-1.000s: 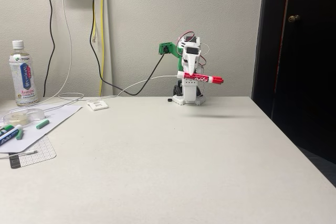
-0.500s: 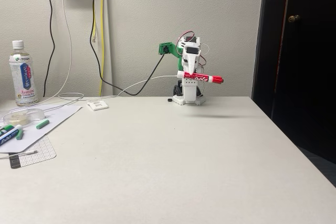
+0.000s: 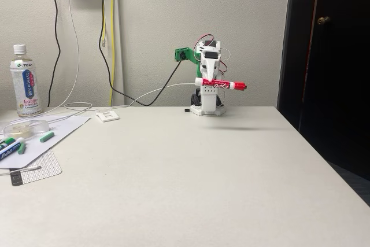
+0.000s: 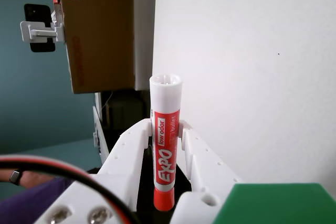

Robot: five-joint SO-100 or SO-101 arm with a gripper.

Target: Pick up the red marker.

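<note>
In the wrist view the gripper (image 4: 166, 127) has its two white fingers (image 4: 128, 150) closed snugly on the red marker (image 4: 165, 150), which stands up between them with its white end on top. In the fixed view, the table (image 3: 191, 177) spreads bare in front, with a sheet of paper (image 3: 58, 134) and a bottle (image 3: 25, 82) at its left edge. At the far edge of the table the arm (image 3: 209, 85) holds the marker (image 3: 222, 85) level, raised above the surface.

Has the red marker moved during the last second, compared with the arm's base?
Barely. In the fixed view the red marker, clamped in the end effector, sits marginally higher above the arm's base.
</note>
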